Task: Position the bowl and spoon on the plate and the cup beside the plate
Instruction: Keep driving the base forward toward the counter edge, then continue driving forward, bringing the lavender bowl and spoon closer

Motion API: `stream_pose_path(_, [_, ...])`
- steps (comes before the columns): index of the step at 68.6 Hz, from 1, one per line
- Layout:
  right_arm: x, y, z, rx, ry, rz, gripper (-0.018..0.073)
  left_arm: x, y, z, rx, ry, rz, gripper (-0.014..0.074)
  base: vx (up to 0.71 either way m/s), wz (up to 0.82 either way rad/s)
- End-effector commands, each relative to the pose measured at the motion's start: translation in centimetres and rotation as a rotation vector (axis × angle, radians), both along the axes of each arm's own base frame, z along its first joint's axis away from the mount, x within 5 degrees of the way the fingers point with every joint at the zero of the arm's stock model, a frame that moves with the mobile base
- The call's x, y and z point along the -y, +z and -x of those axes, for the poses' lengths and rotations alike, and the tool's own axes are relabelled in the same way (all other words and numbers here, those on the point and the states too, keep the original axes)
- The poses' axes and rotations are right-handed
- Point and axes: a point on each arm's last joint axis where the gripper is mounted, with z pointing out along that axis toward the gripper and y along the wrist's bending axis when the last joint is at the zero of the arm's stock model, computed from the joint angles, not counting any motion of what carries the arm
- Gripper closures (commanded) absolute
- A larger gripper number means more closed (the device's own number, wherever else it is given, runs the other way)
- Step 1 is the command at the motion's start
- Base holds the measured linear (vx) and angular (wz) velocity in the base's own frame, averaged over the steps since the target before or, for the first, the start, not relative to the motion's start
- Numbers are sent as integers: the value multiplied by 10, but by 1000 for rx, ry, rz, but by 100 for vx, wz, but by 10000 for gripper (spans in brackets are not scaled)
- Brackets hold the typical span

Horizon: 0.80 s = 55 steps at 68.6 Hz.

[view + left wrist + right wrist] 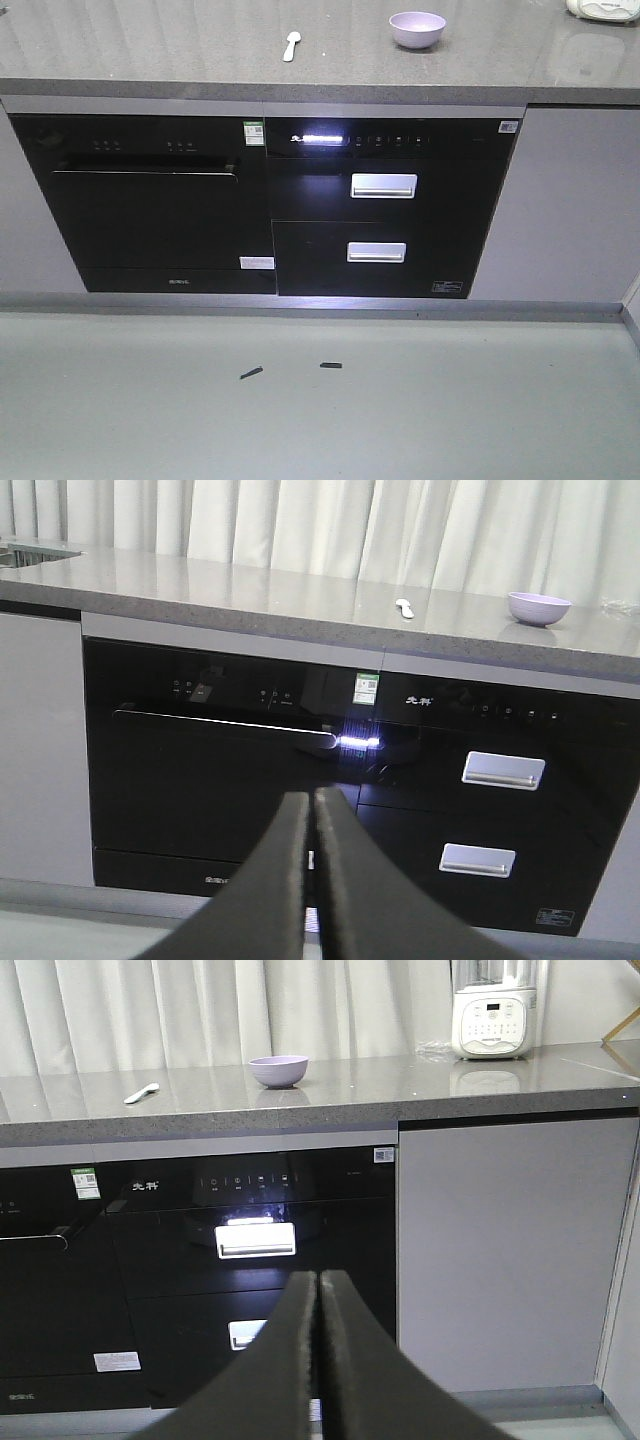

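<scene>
The lavender bowl (417,29) (539,608) (278,1070) stands upright on the grey countertop (150,50). The pale spoon (291,45) (404,608) (141,1092) lies flat on the counter to the bowl's left, apart from it. The plate and the cup are out of view. My left gripper (311,802) is shut with nothing in it, held level, back from the counter and a little above its height. Just as high is my right gripper (319,1282), also shut and empty. Neither gripper shows in the front view.
Below the counter are a black dishwasher (150,200) and a black unit with two silver-handled drawers (383,185). A white blender (492,1010) stands on the counter at the right. Curtains hang behind. Two small dark scraps (251,373) lie on the floor.
</scene>
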Motion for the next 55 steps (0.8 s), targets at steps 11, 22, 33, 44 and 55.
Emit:
stream_pose_path(11, [-1, 4, 0, 69, 7, 17, 561, 0, 0, 0, 62, -2, 4, 602, 3, 0])
stream_pose_path(22, [-1, 4, 0, 69, 7, 17, 561, 0, 0, 0, 62, -2, 4, 602, 2, 0])
stream_pose_path(33, [-1, 4, 0, 69, 7, 17, 561, 0, 0, 0, 62, -2, 4, 602, 2, 0])
stream_pose_path(44, [-1, 4, 0, 69, 7, 17, 561, 0, 0, 0, 62, -2, 4, 602, 2, 1])
stream_pose_path(55, [-1, 4, 0, 69, 7, 17, 561, 0, 0, 0, 62, -2, 4, 602, 3, 0])
